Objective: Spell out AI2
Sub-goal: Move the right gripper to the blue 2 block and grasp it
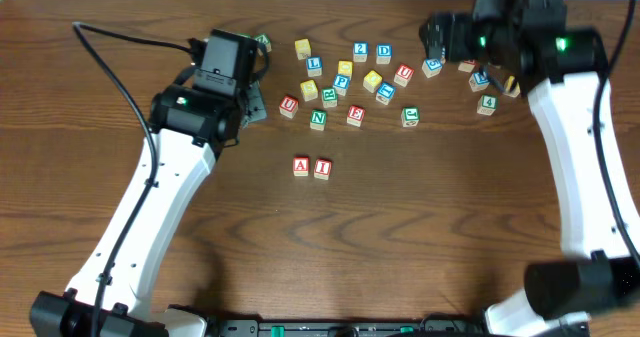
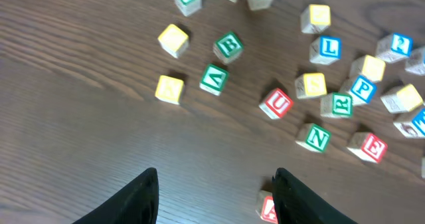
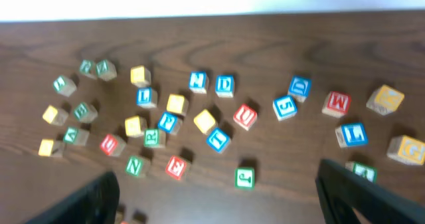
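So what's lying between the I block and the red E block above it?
Nothing: in the overhead view only bare wooden table separates the I block from the red E block.

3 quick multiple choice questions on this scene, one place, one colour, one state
1. Where is the I block? A atop the A block; B beside it; C far from it.
2. Numeral colour on the 2 block? A red; B blue; C green.
3. The left gripper is: A open; B shut on a block; C shut, empty.
Answers: 1 B, they sit side by side in a row; 2 B, blue print; 3 A, fingers wide apart, nothing between.
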Tool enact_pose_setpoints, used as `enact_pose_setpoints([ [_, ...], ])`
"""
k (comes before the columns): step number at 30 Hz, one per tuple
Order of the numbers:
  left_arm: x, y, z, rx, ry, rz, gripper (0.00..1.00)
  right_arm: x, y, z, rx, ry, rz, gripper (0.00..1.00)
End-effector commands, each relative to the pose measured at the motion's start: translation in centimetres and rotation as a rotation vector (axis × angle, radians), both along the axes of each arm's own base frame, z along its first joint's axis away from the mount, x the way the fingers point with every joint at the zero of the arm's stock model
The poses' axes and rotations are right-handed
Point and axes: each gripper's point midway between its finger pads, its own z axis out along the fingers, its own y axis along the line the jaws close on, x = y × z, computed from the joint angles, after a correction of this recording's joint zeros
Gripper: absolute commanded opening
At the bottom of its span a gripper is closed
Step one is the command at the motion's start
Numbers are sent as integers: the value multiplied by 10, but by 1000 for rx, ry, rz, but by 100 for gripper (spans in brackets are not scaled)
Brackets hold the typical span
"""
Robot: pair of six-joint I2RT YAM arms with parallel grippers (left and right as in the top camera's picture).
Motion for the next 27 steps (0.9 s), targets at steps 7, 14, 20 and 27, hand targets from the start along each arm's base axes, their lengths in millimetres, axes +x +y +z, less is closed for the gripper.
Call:
enact_pose_setpoints([
  [7, -2, 14, 4, 20, 5, 18, 55, 77, 73, -26, 12, -25, 21, 83],
  [14, -11, 17, -3, 32, 49, 18, 54, 109, 109, -111, -39, 34, -72, 72],
  [20, -14, 18, -7, 38, 68, 18, 55, 115, 121, -152, -40, 80, -81, 68],
  [27, -15, 18, -8, 38, 70, 18, 54, 119, 125, -185, -55, 117, -95, 65],
])
